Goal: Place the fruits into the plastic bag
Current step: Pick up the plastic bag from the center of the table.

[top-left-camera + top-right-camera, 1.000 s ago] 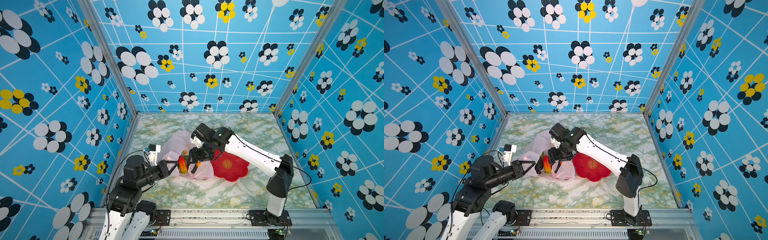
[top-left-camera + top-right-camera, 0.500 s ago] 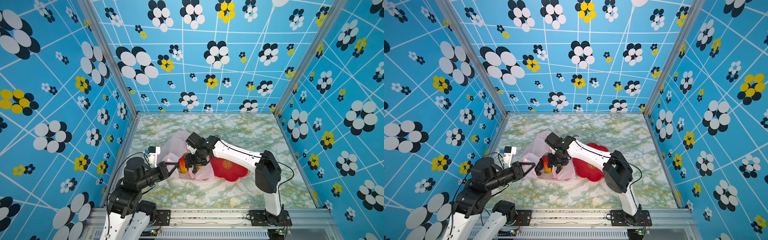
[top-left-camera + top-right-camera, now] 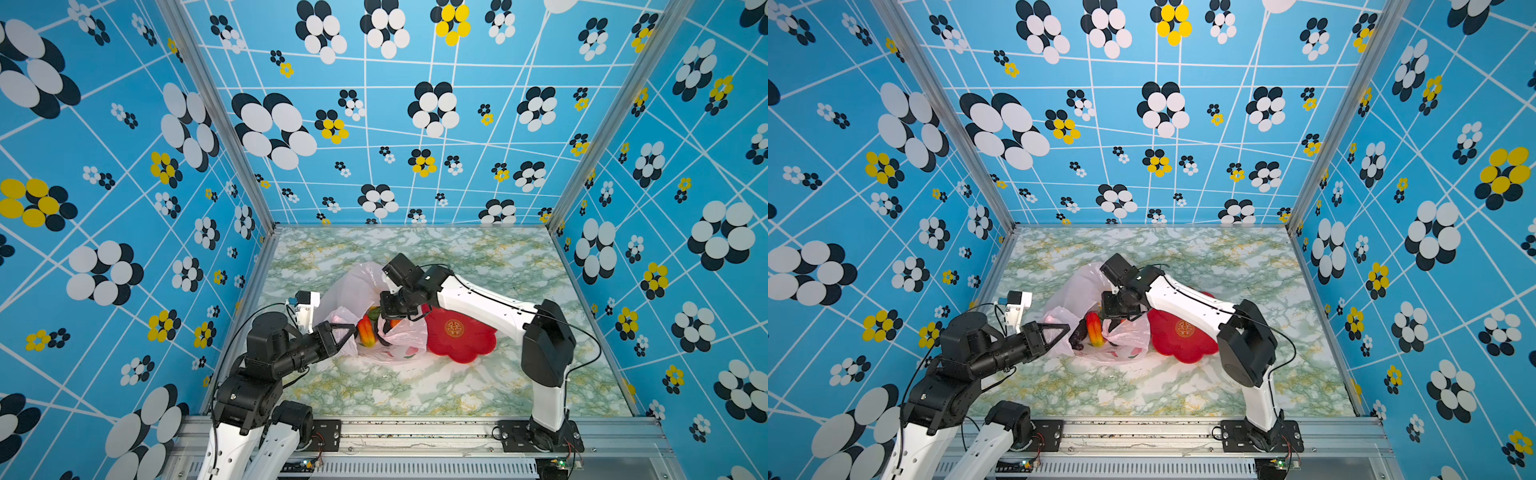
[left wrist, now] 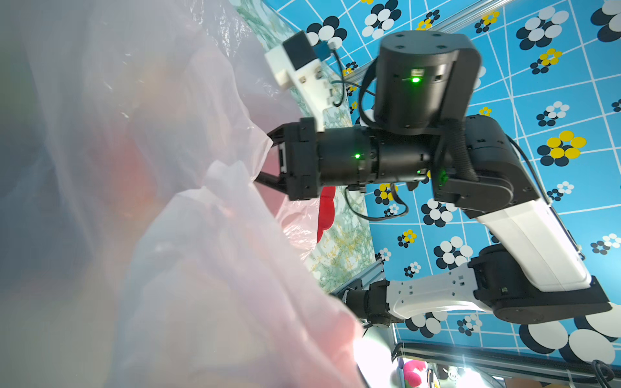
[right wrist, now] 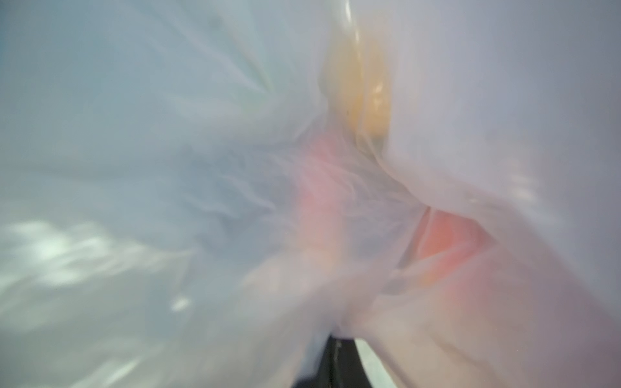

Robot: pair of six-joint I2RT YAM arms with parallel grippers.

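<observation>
Fruits: small toy pieces sit just inside the bag's mouth. They are a red-yellow-green oblong fruit [image 3: 366, 332], a green fruit [image 3: 374, 312] right behind it and dark avocado-like fruits [image 3: 1077, 337] beside it. None shows on the plate or loose on the surface.
Bag: the thin, translucent pale-pink crinkly plastic bag [image 3: 357, 286] with red print is slumped on the green-and-white marbled surface [image 3: 415, 386]. Its mouth gapes between the two arms and one corner lies against the plate's edge.
Plate: the red flower-shaped plate [image 3: 469, 355] with a gold emblem is bare and lies partly under the right arm.
Left side: the left end effector [image 3: 352, 332] is closed to a point on the bag's rim, bunching the film and propping that side of the mouth.
Right side: the right end effector [image 3: 388, 321] is at the opposite lip, closed. It pinches the rim.
Step in hand: the right end effector has just closed on the bag's rim, to pull the bag up around the fruits.
Doing it well: keep the film pinched in the right end effector and lift the rim with it. Hold the left pinch high and steady so the rim acts as a wall.
Risk: the oblong fruit lies near the lip and would likely roll out if the rim sags.
</observation>
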